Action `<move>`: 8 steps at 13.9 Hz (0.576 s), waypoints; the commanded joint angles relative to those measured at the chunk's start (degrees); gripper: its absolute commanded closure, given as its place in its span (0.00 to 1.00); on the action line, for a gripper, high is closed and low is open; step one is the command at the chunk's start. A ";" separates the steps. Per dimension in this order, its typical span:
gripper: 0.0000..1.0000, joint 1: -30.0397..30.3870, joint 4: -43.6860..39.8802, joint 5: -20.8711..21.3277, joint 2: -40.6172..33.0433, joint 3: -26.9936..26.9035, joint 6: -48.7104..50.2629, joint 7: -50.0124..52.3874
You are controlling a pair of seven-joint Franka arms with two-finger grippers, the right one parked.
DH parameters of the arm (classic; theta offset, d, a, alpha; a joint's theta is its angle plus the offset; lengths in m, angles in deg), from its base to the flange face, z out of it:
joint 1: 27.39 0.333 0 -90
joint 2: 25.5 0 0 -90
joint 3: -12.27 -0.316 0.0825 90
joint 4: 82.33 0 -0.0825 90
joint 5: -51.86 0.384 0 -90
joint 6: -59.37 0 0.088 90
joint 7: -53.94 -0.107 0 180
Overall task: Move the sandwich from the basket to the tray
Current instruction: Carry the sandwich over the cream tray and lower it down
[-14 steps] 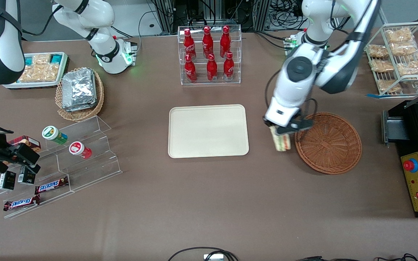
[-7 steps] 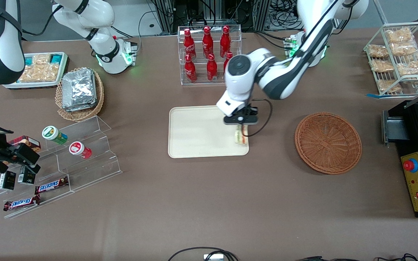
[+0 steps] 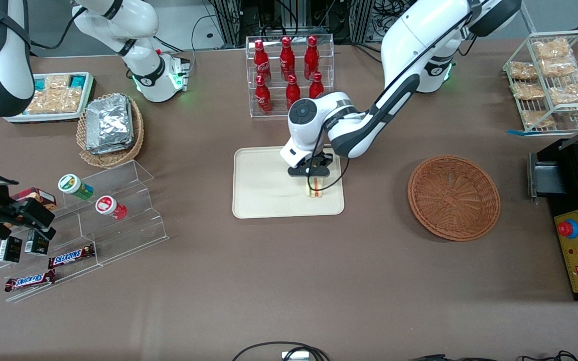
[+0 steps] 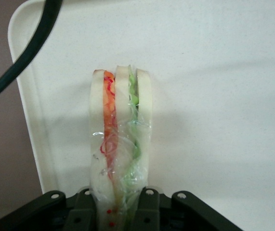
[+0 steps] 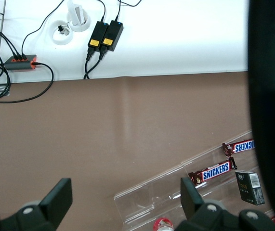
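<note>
My left gripper (image 3: pixel 311 175) hangs low over the cream tray (image 3: pixel 264 185), on the part of it nearest the basket. It is shut on the clear-wrapped sandwich (image 3: pixel 313 188), which points down at the tray. In the left wrist view the sandwich (image 4: pixel 120 144) shows white bread with orange-red and green filling, pinched between the two dark fingers (image 4: pixel 147 211) of the gripper (image 4: pixel 115 211), with the tray (image 4: pixel 224 96) close beneath it. The reddish-brown wicker basket (image 3: pixel 453 197) sits toward the working arm's end of the table with nothing in it.
A clear rack of red bottles (image 3: pixel 289 75) stands farther from the front camera than the tray. A tan basket of foil packets (image 3: pixel 110 128), a white snack tray (image 3: pixel 50 98) and clear stepped shelves (image 3: pixel 98 215) lie toward the parked arm's end. A wire rack (image 3: pixel 555 80) and black control box (image 3: pixel 577 235) flank the reddish basket.
The gripper has carried the sandwich from beside the basket's rim across to the tray, then moved a little farther over the tray and lower. The basket has stayed in place.
</note>
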 commanded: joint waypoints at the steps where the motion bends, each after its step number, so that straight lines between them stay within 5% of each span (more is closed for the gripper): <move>1: 1.00 -0.95 -0.74 1.07 0.86 -0.40 0.50 1.45; 2: 0.72 -0.95 -0.74 0.80 1.12 -0.40 0.58 1.53; 3: 0.28 -0.95 -0.83 0.98 1.13 -0.40 0.93 1.53; 4: 0.00 -0.95 -0.83 0.98 1.13 -0.40 1.02 1.53; 8: 0.00 -0.34 -2.05 0.19 -1.15 -0.40 2.16 1.97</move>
